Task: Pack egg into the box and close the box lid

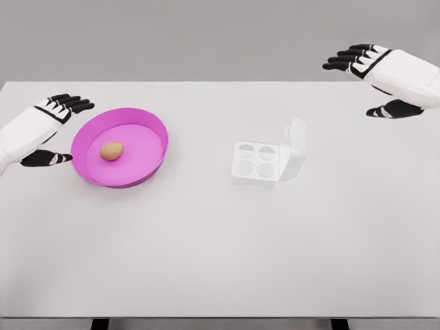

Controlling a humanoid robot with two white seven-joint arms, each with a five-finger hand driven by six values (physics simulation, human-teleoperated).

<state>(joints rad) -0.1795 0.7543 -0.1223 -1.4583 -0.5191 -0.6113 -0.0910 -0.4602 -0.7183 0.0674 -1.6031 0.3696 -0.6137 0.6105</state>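
Brown oval egg is lying in the magenta round plastic bowl at left; my left hand is hovering beside it, fingers spread and empty, ready to grasp, while the white four-cup egg box is sitting open at centre to receive it.

A brown egg lay in a pink bowl on the white table. Well to its right sat a white box, its lid raised, apparently with four empty cups. The left hand hovered open beside the bowl; the right hand hung open, far right.
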